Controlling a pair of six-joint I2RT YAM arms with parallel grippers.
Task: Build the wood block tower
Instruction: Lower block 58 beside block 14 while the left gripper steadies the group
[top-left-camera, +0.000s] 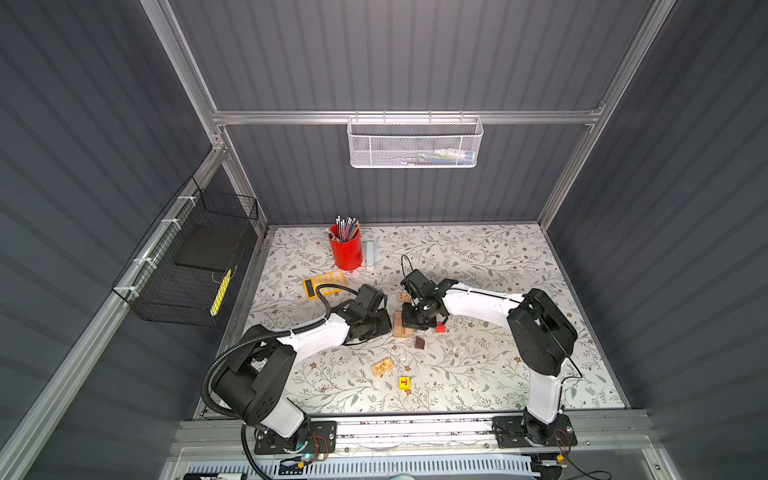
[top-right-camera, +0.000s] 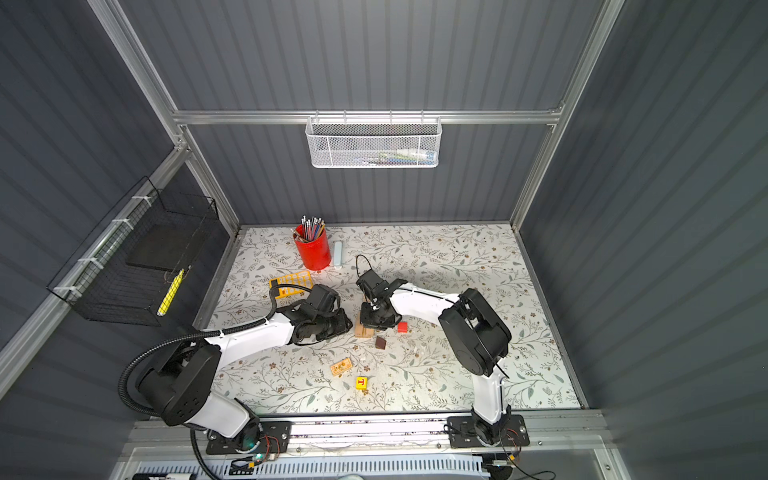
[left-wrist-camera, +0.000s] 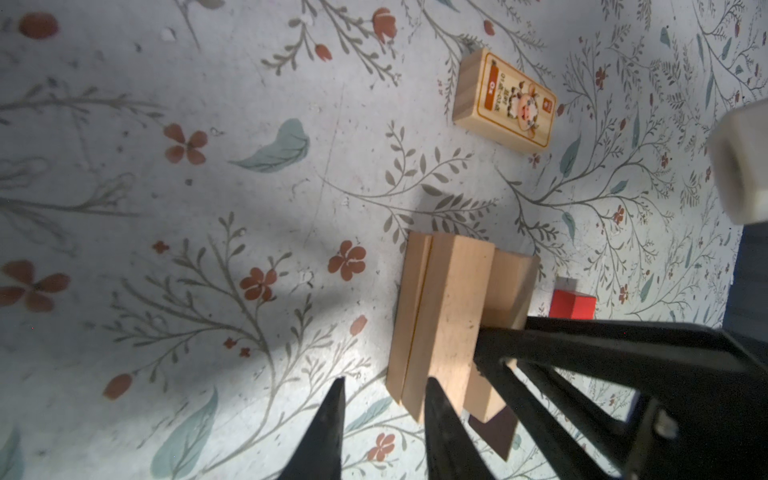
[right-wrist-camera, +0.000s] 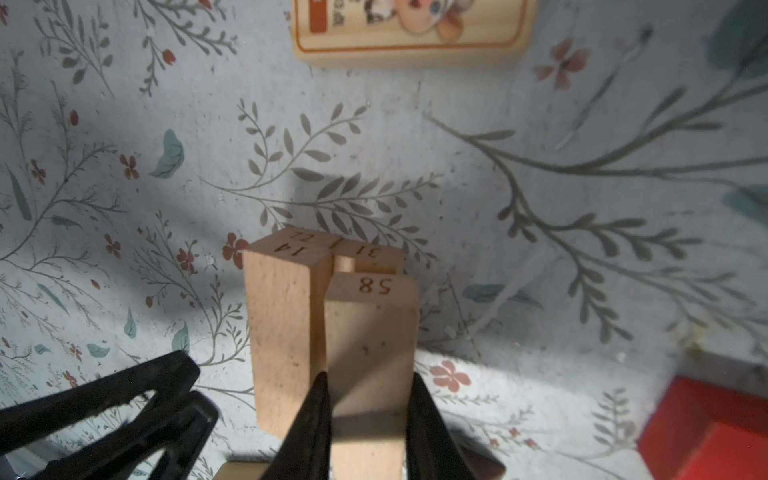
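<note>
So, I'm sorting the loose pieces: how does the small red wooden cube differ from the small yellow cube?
The small red wooden cube shows plain faces; the small yellow cube bears a red letter on top. The red cube lies close beside the stack of tan wooden planks; the yellow cube sits alone, nearer the arms' bases. Both rest on the floral table, unheld.

Overhead light, soft shadows, blurred edges.

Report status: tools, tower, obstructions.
Right tool shut on plank 58, at the tower. Left tool open, empty, beside it. Red cube and brown wedge loose close by.
</note>
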